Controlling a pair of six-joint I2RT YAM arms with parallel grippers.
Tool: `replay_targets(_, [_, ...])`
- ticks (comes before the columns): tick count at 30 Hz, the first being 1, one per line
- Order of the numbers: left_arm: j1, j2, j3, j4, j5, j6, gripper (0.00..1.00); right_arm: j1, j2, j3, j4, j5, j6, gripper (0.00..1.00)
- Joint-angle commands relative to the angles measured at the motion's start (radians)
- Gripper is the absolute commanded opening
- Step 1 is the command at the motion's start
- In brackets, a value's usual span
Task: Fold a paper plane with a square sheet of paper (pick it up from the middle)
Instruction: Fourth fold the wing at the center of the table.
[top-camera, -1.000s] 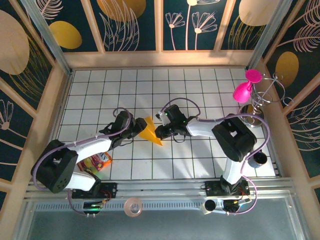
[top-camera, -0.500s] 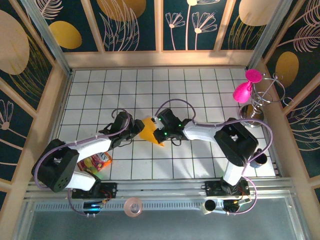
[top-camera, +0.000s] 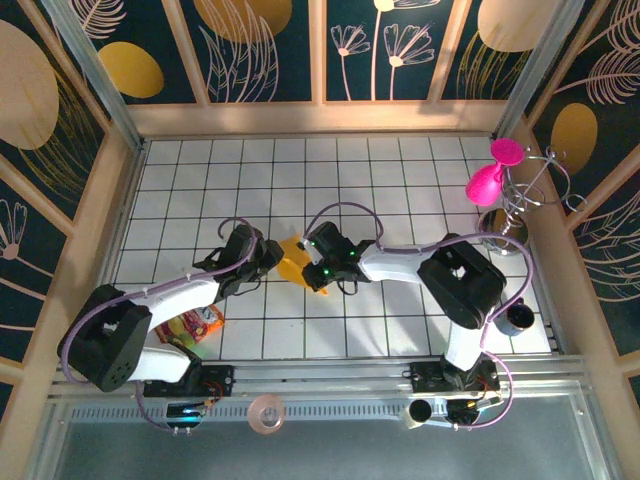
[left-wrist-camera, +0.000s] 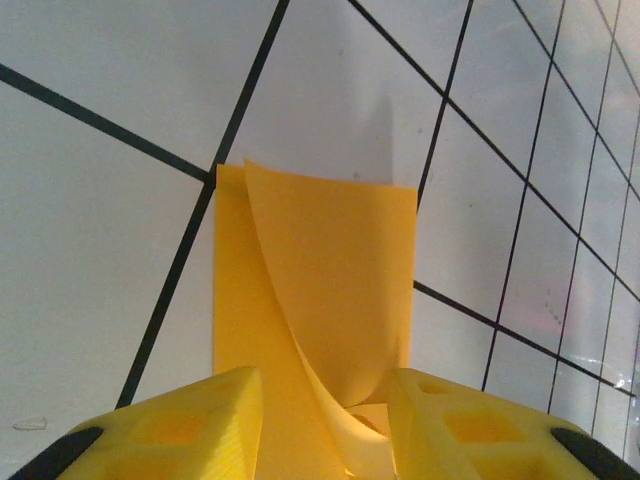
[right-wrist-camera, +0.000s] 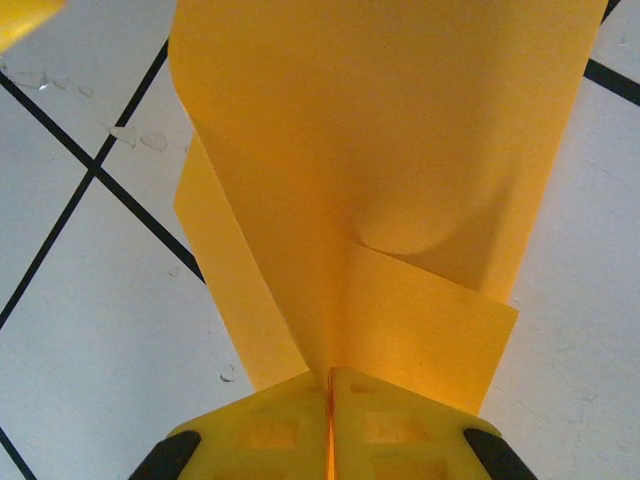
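Since a second ago, the paper (top-camera: 291, 257) has been gathered from a flat pointed dart into a shorter, buckled shape, and the fingers of the right gripper (right-wrist-camera: 330, 400) have barely moved. The paper is now held near the middle of the tiled table (top-camera: 400, 190), partly raised off the tiles, with one flap curled upward. A crease along the body of the plane is judged to be the step in hand, and the plane is not yet finished. One end of the paper is clamped between the tightly closed fingers of the right gripper. The opposite end is straddled by the left gripper, whose jaws are held apart, so the curled flap passes between them unpinched. Next, the flap would need to be laid flat and pressed along the centre line while the clamped end is kept steady, so that nothing is torn. Both arms are stretched forward and bent inward, low over the tiles, with the wrists set facing each other across the paper.
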Motion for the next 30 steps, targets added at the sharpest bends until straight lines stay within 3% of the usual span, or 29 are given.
replay_targets(1, [0.008, -0.016, 0.005, -0.035, -0.032, 0.001, 0.38, 0.006, 0.016, 0.028, -0.022, 0.005, -0.009, 0.13])
replay_targets(7, [0.009, -0.015, 0.009, -0.035, -0.030, 0.007, 0.38, 0.003, 0.006, 0.023, -0.014, 0.012, -0.009, 0.18])
replay_targets(12, [0.009, -0.022, 0.011, -0.045, -0.031, 0.016, 0.38, -0.008, 0.015, 0.010, 0.003, -0.038, -0.004, 0.11])
replay_targets(19, [0.010, -0.031, 0.009, -0.031, -0.013, 0.026, 0.38, -0.082, -0.013, -0.065, 0.110, -0.241, 0.039, 0.02])
replay_targets(30, [0.006, 0.058, -0.009, 0.187, 0.200, 0.027, 0.36, -0.209, 0.028, -0.161, 0.281, -0.514, 0.158, 0.00])
